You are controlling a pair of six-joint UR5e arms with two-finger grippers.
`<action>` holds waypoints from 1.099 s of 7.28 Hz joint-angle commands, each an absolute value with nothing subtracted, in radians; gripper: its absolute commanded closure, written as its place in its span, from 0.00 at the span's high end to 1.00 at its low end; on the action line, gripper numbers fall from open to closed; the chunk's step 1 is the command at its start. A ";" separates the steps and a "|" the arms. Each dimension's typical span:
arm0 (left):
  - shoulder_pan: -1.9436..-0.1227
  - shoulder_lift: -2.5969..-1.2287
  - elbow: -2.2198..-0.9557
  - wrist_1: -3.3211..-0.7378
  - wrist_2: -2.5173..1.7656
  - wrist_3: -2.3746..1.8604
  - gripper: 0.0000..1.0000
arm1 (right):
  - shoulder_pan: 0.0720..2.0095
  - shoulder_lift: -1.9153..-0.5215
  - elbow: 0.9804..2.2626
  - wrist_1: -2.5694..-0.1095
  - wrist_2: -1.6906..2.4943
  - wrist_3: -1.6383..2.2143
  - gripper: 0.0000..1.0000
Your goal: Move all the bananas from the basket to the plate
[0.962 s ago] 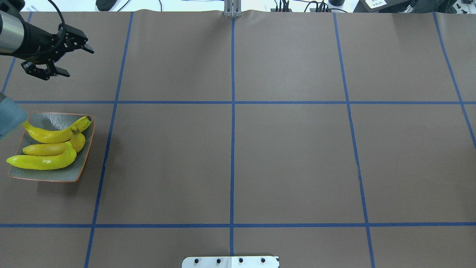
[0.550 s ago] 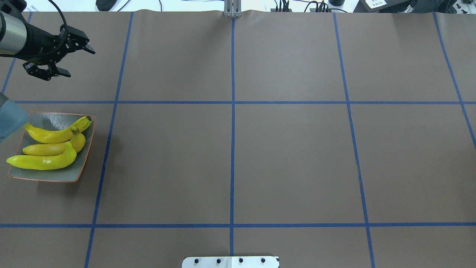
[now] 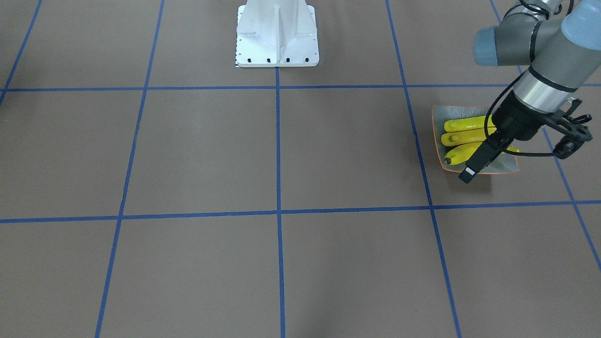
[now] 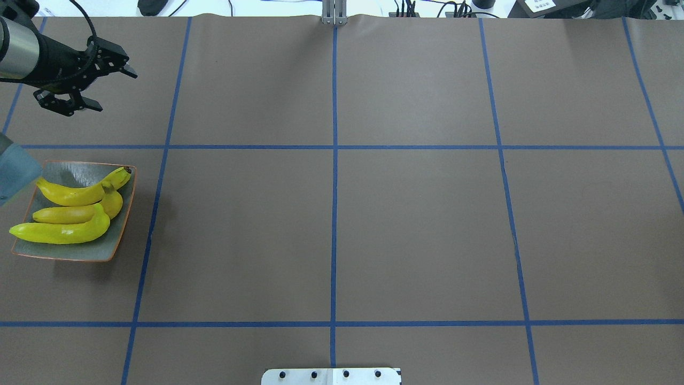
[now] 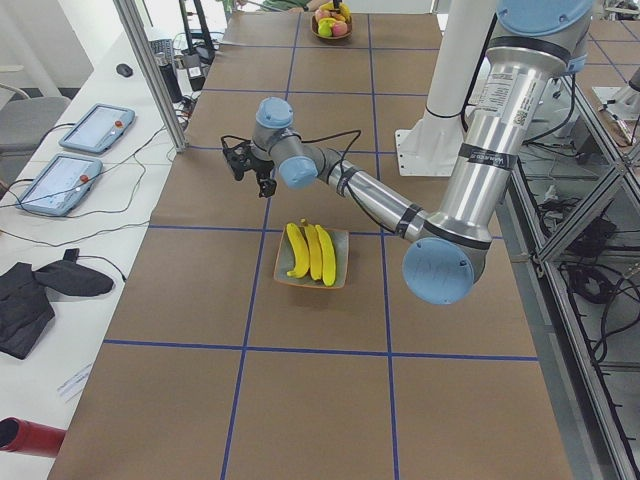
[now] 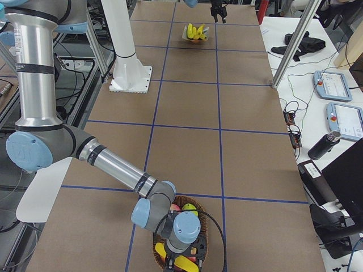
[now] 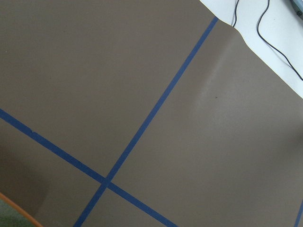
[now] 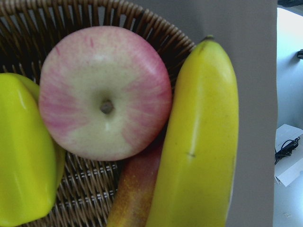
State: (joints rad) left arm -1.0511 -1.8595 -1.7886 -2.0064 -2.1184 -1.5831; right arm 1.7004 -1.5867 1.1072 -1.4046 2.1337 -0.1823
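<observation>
Three yellow bananas lie side by side on the square grey-green plate at the table's left edge. My left gripper hovers open and empty beyond the plate, toward the table's far side. In the exterior right view my right gripper hangs low over the wicker basket; I cannot tell whether it is open or shut. The right wrist view shows one banana lying in the basket, on the right side of the picture. No fingers show in that view.
Beside the banana in the basket are a pink-and-cream apple and a yellow-green fruit. The robot's white base stands at the table's near middle. Blue tape lines cross the brown table.
My left gripper has not moved, still open. The bananas on the plate have not moved.
</observation>
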 commanded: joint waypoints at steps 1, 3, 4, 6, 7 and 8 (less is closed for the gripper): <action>-1.049 -1.859 -1.787 -2.006 -2.118 -1.585 1.00 | 1.700 -1.582 1.115 -1.404 2.134 -0.186 0.34; -1.048 -1.861 -1.787 -2.006 -2.118 -1.585 1.00 | 1.700 -1.583 1.121 -1.401 2.128 -0.193 0.00; -1.046 -1.861 -1.787 -2.006 -2.118 -1.585 1.00 | 1.701 -1.592 1.162 -1.407 2.135 -0.193 0.00; -1.040 -1.861 -1.786 -2.006 -2.118 -1.588 1.00 | 1.709 -1.594 1.196 -1.411 2.128 -0.196 0.00; -1.039 -1.861 -1.784 -2.006 -2.118 -1.588 1.00 | 1.733 -1.595 1.212 -1.411 2.123 -0.208 0.00; -1.039 -1.861 -1.783 -2.006 -2.118 -1.588 1.00 | 1.765 -1.595 1.222 -1.431 2.094 -0.253 0.00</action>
